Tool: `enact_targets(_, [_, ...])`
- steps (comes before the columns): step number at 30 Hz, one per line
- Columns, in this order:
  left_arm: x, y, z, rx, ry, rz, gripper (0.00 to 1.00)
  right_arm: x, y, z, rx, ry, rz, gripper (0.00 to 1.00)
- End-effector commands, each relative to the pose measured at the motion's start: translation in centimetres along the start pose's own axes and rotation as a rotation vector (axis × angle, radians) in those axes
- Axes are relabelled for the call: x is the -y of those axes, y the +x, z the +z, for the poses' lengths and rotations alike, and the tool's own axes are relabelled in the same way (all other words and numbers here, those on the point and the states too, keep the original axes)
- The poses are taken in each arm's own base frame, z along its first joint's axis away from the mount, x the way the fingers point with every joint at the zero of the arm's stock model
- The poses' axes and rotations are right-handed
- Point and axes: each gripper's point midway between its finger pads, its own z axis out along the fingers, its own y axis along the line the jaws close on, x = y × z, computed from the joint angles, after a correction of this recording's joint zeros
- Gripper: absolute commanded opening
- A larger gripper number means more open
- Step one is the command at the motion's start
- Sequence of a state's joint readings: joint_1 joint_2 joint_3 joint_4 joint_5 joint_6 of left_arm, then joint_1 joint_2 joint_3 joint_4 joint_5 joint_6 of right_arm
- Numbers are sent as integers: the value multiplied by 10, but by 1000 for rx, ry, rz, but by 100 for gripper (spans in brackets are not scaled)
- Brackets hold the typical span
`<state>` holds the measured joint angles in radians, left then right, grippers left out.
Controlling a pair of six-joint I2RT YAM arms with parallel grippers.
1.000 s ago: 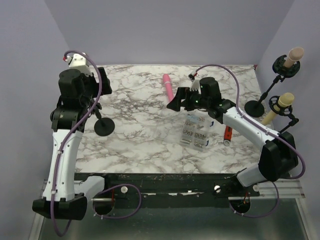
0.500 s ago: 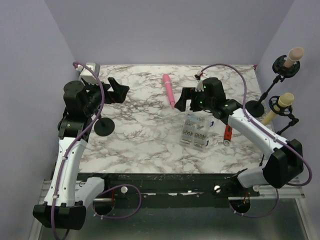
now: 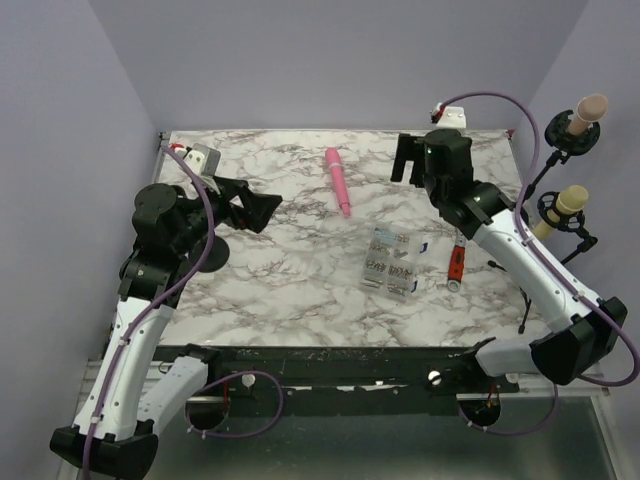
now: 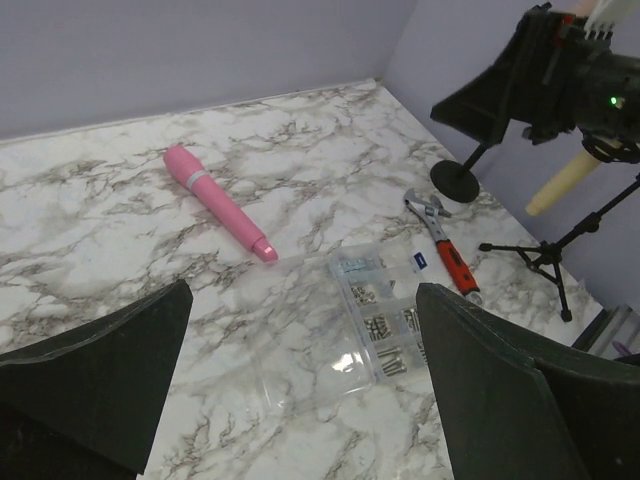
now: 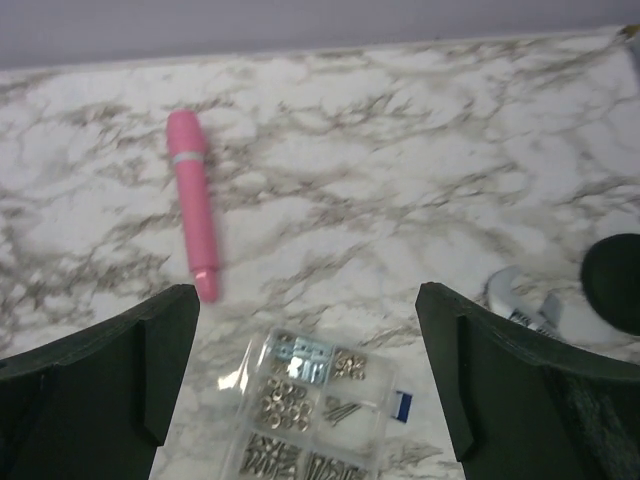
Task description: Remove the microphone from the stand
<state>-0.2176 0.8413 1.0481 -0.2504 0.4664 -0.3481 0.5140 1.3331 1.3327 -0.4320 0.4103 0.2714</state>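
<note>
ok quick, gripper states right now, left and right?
Left black two-finger gripper: open, holding nothing.
Right black two-finger gripper: open, holding nothing.

A white marble-patterned counter [image 3: 300,285] with grey veining fills the middle of the overhead view. Plain pale lavender walls close it in on three sides: a back wall [image 3: 340,60] across the top of the frame, a left wall [image 3: 50,200] and a right wall [image 3: 612,40] slanting in at the edges. Along the bottom of the frame a black strip [image 3: 320,360] edges the counter's near side, with a dull grey-green surface [image 3: 350,445] below it. The light is soft and even, casting only faint shadows.
</note>
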Motion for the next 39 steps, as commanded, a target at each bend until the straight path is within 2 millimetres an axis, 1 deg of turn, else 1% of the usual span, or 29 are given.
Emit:
enact_targets(1, [22,-5,-4,18,66,35,98,69,-61,-16,151,422,-57,100])
enact_targets(3, [29,-4,-6,19,82,49,99,87,-83,-24,212,503,-35,100])
enact_targets(5, [34,-4,-7,20,97,62,99,97,-102,-34,264,519,1,100])
enact_targets(7, [35,-3,-7,16,88,75,99,105,-111,-46,295,545,21,100])
enact_targets(9, [37,-2,-10,16,81,92,98,116,-108,-59,297,592,26,100])
enact_targets(10, [39,-2,-10,17,79,103,99,122,-103,-64,289,612,29,100])
enact_targets(12, [43,-1,-12,13,84,122,99,138,-98,-83,288,669,45,100])
enact_targets(14, [47,3,-10,-1,90,135,99,157,-98,-106,310,721,73,100])
enact_targets(16, [52,6,-9,-14,103,149,98,176,-98,-121,329,760,101,100])
enact_targets(18, [57,9,-8,-24,121,158,98,199,-95,-125,317,818,100,100])
enact_targets(19, [60,10,-8,-28,131,165,99,210,-90,-123,291,839,96,100])
enact_targets(21, [63,11,-9,-28,134,176,98,239,-76,-116,219,890,135,100])
enact_targets(22, [64,11,-10,-26,130,181,99,248,-69,-113,197,909,158,100])
enact_targets(25, [65,10,-12,-18,125,191,98,256,-58,-113,183,945,165,100])
enact_targets(28, [65,12,-12,-20,120,199,99,271,-55,-125,183,1043,165,100])
enact_targets(30, [67,14,-11,-25,123,204,99,277,-53,-131,196,1054,190,100])
enact_targets(31, [68,14,-11,-26,123,209,99,284,-51,-135,196,1073,202,100])
enact_targets(35, [73,18,-12,-36,128,239,99,291,-38,-128,151,1069,215,100])
enact_targets(39, [74,21,-12,-39,116,268,99,303,-23,-133,130,1115,242,100])
